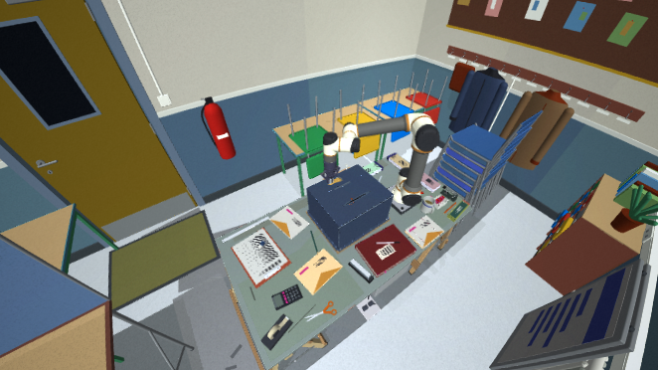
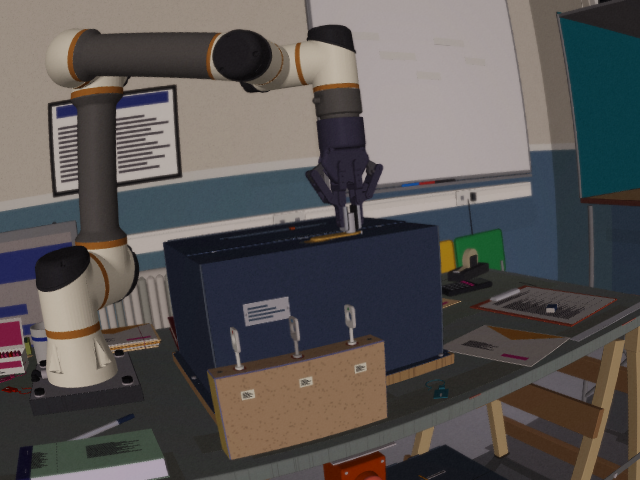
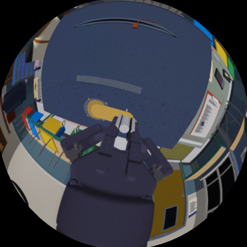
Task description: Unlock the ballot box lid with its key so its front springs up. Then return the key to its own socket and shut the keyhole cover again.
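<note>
The yellow keyhole cover lies flat on the lid of the dark blue ballot box, near the lid's edge, and a pale grey knob stands up at its free end. My gripper comes straight down onto that end, and its fingers are closed on either side of the knob. Three keys stand upright in the sockets of a cork-faced block against the box's side. The ballot slot runs across the far part of the lid with an orange tag on it.
Behind the box a whiteboard and a poster hang on the wall. My arm's base stands beside the box. Envelopes, a clipboard, a calculator and a tape dispenser lie about the table.
</note>
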